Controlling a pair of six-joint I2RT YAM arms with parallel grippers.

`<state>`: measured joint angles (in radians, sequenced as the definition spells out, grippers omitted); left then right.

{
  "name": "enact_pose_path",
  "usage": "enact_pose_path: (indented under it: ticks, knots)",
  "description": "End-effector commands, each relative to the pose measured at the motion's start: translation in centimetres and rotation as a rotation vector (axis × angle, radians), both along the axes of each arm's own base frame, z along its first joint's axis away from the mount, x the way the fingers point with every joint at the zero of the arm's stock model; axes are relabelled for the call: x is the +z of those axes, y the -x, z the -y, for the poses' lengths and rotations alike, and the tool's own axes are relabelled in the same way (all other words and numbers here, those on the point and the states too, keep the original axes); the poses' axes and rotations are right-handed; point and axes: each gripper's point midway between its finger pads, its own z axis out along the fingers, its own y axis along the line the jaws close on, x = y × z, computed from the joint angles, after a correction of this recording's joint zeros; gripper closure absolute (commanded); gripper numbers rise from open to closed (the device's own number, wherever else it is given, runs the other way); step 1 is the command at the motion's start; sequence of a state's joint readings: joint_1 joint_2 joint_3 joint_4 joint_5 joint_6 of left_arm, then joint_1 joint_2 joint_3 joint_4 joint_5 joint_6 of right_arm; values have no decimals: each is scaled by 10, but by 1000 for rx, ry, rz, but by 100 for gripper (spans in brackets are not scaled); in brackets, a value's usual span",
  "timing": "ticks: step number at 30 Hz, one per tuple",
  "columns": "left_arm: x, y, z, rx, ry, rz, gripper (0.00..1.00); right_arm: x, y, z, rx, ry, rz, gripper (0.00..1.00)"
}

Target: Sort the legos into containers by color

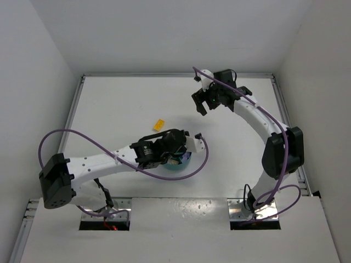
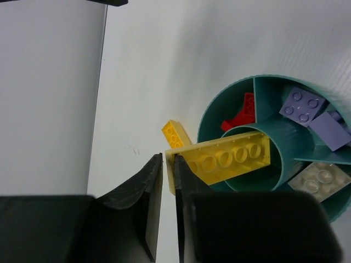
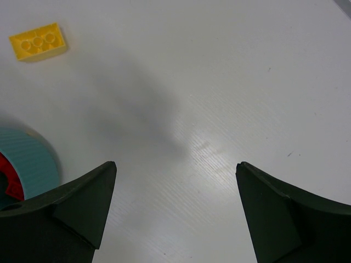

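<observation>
The round teal dish [image 2: 215,109] sits under my left gripper [image 2: 168,160], mostly hidden in the top view [image 1: 185,164]. The left gripper is shut on the end of a long yellow brick [image 2: 230,160], which lies underside up across the central cup. Red bricks [image 2: 244,112], purple bricks [image 2: 300,104] and a beige brick [image 2: 321,178] lie in separate outer sections. A small yellow brick [image 1: 159,124] lies loose on the table just beyond the dish; it also shows in the left wrist view [image 2: 175,134] and the right wrist view [image 3: 38,41]. My right gripper [image 3: 175,164] is open and empty, toward the back, just right of the middle of the table.
The white table is walled at the left, back and right. The left arm's purple cable [image 1: 200,159] loops round the dish. The dish's edge [image 3: 33,159] shows at the left of the right wrist view.
</observation>
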<state>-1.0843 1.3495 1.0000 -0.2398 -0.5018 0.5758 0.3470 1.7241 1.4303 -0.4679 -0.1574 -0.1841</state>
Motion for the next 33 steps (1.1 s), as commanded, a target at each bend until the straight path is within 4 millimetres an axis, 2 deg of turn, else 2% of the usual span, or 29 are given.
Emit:
enact_pose_path:
  ticks: [1, 8, 12, 13, 14, 16, 18, 20, 21, 23, 24, 25, 26, 27, 28, 29, 30, 31, 32, 33]
  knots:
    - [16, 6, 1, 12, 76, -1, 79, 30, -5, 1, 1, -23, 86, 10]
    - [10, 16, 0, -16, 75, -55, 77, 34, -7, 0, 1, -26, 94, 10]
    - [12, 30, 7, -87, 102, -124, 61, 34, -7, 1, 7, -20, 98, 10]
    - [19, 34, 9, -110, 121, -131, 38, 34, -7, 1, 7, -20, 98, 10]
    - [22, 38, 10, -126, 134, -150, 31, 34, -7, 1, 7, -20, 98, 10]
    - [27, 50, 17, -196, 168, -184, 26, 30, -8, 0, 7, -17, 89, 10]
    - [46, 62, 20, -246, 247, -198, 24, 30, -8, 0, 7, -17, 89, 10]
    - [58, 65, 20, -225, 326, -207, 20, 30, -8, 0, 7, -17, 89, 10]
    - [75, 53, 17, -186, 397, -186, 20, 30, -8, 0, 7, -17, 89, 10]
    - [89, 26, 0, -42, 502, -174, 3, 30, -8, 0, 7, -17, 89, 10]
    - [102, 13, -6, 6, 560, -144, 0, 30, -8, 0, 7, -17, 89, 10]
    - [98, 0, -17, 92, 569, -133, 0, 30, -8, 0, 7, -17, 89, 10]
    - [102, -18, -30, 177, 622, -122, 0, 26, -9, 0, 7, -14, 81, 10]
    - [104, -28, -37, 209, 630, -122, 0, 26, -9, 0, 7, -14, 81, 10]
    - [91, -37, -34, 221, 612, -167, 0, 26, -9, 0, 7, -14, 81, 10]
    - [83, -48, -41, 270, 604, -188, 0, 26, -9, 0, 7, -14, 81, 10]
    - [75, -66, -57, 359, 622, -219, 0, 26, -9, 0, 7, -14, 81, 10]
    - [73, -72, -60, 371, 616, -281, 2, 21, -9, 0, 7, -11, 72, 10]
    - [63, -81, -66, 399, 612, -326, 8, 21, -9, 0, 7, -11, 72, 10]
    - [41, -93, -69, 432, 590, -394, 11, 21, -9, 0, 7, -11, 72, 10]
